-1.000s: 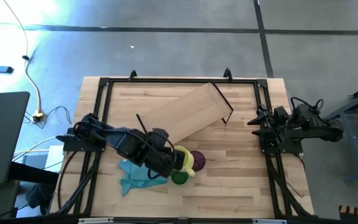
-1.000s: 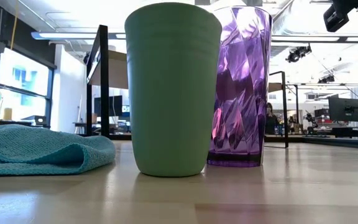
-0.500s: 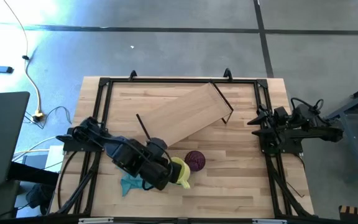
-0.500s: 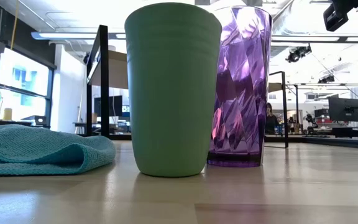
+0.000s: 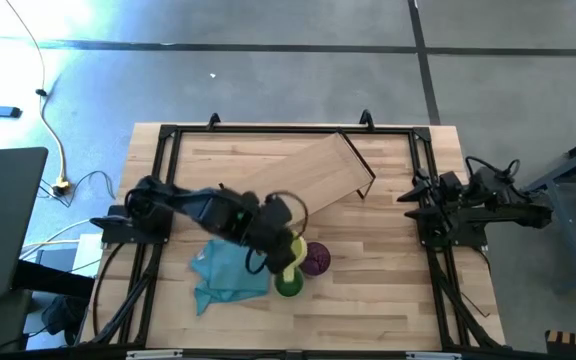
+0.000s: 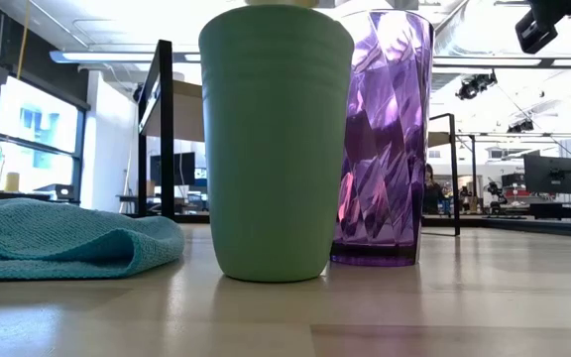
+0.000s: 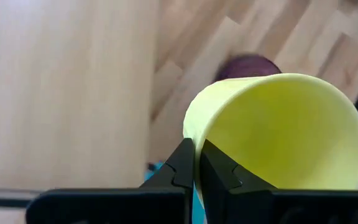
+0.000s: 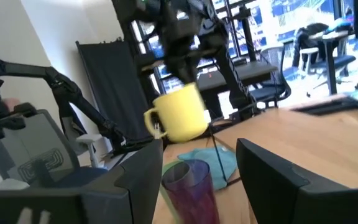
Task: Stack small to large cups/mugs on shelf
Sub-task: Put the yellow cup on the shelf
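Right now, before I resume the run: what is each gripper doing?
Left gripper: shut on the yellow mug, held in the air above the green cup.
Right gripper: open, empty, waiting at the table's right edge.

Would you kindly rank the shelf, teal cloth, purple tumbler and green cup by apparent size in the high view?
1. shelf
2. teal cloth
3. purple tumbler and green cup: look alike, and the green cup is partly hidden by the yellow mug in the left gripper.

The wooden tabletop (image 5: 368,290) (butcher-block) carries the shelf (image 5: 298,180); teal cloth (image 5: 223,272), green cup (image 6: 276,149), purple tumbler (image 6: 390,139).
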